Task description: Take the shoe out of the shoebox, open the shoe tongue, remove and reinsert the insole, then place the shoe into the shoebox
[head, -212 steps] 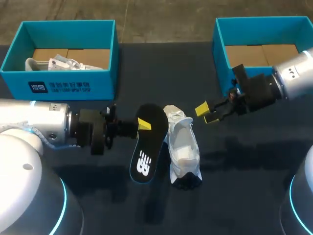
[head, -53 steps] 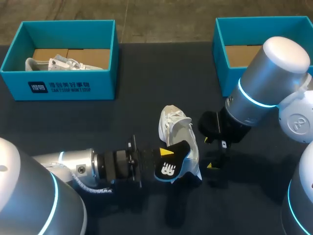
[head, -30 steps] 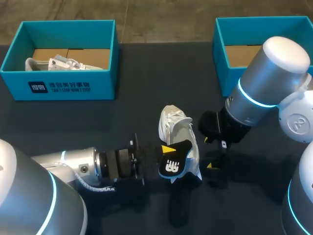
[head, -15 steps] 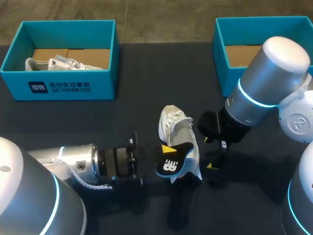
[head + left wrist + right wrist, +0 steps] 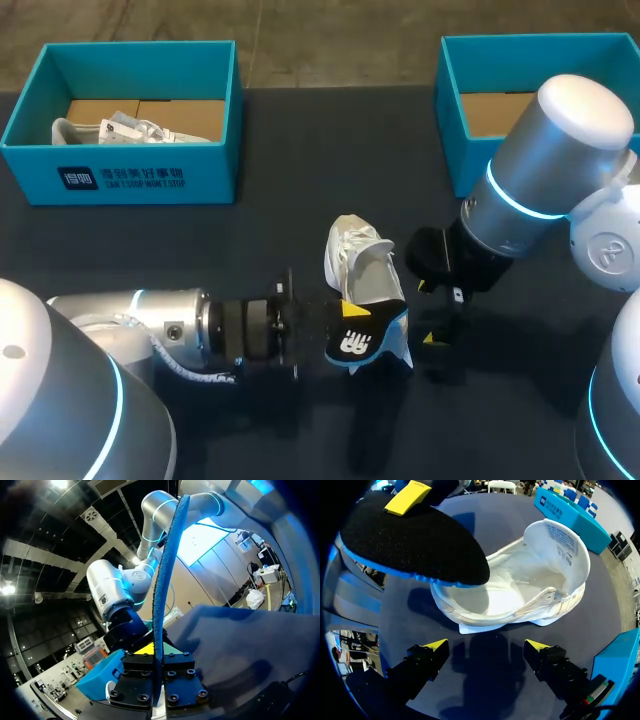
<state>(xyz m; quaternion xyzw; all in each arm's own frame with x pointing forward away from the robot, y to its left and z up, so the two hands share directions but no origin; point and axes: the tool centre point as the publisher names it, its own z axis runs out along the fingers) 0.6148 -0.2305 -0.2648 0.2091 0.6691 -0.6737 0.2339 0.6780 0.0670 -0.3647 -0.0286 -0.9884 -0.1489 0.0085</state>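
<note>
Insole (image 5: 362, 338) has slid a bit more toward 3 o'clock, onto the 6 o'clock end of the shoe (image 5: 362, 268). Left jaws stay clenched on the insole. Right jaws hang released at 3 o'clock of the shoe and have come down from near the right box. Shoe still lies mid bench (image 5: 280, 230).
</note>
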